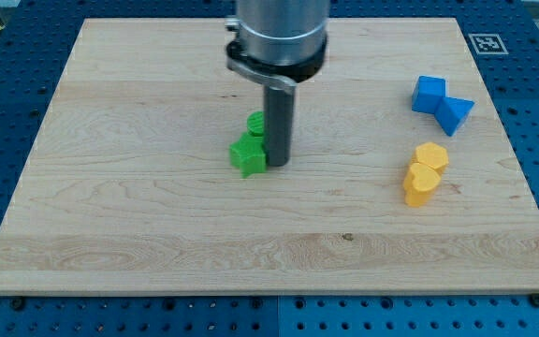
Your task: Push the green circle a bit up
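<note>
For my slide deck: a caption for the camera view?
My tip beside the green star, green circle just above, partly hidden.

My tip (277, 165) stands on the wooden surface (157, 234) near its middle. The green star-shaped block (247, 154) touches it at nine o'clock; the green circle block (255, 122) sits at eleven, partly hidden. Well apart at three o'clock lie two yellow blocks (424, 172), with two blue blocks (441, 103) at their twelve.
</note>
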